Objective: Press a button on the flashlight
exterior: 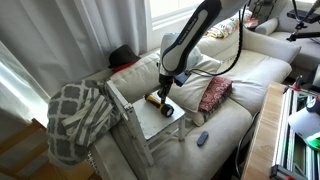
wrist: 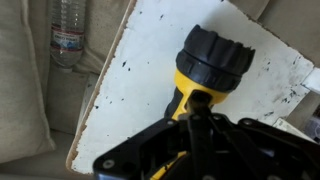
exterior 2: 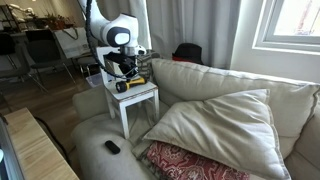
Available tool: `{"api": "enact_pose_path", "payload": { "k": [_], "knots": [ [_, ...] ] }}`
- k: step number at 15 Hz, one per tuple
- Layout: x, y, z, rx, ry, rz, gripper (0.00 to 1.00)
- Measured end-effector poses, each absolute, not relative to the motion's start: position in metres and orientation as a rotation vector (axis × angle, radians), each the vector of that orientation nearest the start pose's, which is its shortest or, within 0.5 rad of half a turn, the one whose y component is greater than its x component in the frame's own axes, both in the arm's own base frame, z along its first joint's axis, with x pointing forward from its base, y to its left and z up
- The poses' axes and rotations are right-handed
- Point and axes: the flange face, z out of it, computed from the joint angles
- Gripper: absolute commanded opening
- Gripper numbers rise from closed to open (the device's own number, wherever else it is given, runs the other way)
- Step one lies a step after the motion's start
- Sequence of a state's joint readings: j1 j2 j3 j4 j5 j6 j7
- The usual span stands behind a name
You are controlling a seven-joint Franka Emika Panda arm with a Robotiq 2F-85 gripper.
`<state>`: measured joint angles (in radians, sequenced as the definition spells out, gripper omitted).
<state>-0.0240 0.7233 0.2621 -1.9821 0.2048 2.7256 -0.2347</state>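
One yellow-bodied black-headed cylindrical flashlight (wrist: 208, 62), one clear plastic bottle (wrist: 66, 30), one flat dark remote-like object (exterior: 202, 138), one white chair (wrist: 140, 70).

White arm (exterior 2: 112, 25) with black joints, black jaws.

Small white chair (exterior: 160, 122), top flecked dark, at a cream sofa (exterior: 250, 75); checked grey-white blanket (exterior: 78, 115) heaped just beside it, red patterned cushion (exterior: 214, 93) and small dark remote (exterior: 202, 138) on the seat, clear plastic bottle (wrist: 67, 30) lying beside the chair's edge in the wrist view.
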Motion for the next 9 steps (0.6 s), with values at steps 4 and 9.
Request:
{"api": "enact_pose_path", "payload": {
  "k": [4, 9],
  "knots": [
    [0.5898, 0.1351, 0.1087, -2.883, -0.282, -0.011, 0.0],
    [0.5914, 0.1349, 0.109, -2.9, -0.195, -0.007, 0.0]
  ]
}}
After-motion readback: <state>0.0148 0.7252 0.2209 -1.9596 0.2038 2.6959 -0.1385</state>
